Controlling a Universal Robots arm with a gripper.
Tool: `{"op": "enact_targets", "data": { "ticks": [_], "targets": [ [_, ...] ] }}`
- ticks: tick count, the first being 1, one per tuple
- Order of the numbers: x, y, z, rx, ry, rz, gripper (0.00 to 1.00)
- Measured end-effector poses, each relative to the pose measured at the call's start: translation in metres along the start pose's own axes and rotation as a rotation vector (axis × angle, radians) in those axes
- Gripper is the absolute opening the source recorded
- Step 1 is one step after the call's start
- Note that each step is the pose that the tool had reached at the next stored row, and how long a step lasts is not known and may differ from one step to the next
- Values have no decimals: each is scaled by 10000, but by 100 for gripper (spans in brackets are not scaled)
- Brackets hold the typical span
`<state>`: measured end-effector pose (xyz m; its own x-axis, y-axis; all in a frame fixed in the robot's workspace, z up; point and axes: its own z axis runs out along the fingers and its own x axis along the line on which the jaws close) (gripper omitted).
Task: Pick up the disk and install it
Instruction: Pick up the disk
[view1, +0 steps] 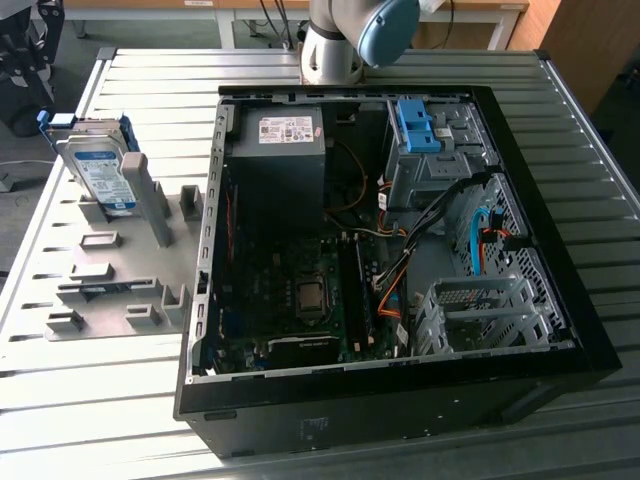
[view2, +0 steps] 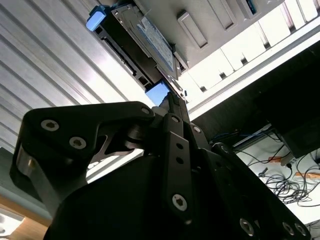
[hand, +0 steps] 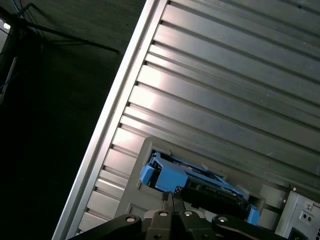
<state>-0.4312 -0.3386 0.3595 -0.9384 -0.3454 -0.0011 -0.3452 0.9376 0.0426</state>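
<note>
Gripper (hand: 169, 196) hung closed and empty over the disk (view1: 100, 165) near the worktop (view1: 100, 410) edge. Descending shut, it might topple the disk.

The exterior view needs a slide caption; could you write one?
Disk upright in grey rack beside the open computer case.

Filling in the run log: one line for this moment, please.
phase: not yet picked | disk: standing in grey fixture, beside open computer case | gripper: shut, empty, apart from disk
</note>
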Motion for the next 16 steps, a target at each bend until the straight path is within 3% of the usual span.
{"op": "enact_targets", "data": {
  "ticks": [16],
  "targets": [
    [0, 0, 0, 0, 14, -327, 11]
  ]
}}
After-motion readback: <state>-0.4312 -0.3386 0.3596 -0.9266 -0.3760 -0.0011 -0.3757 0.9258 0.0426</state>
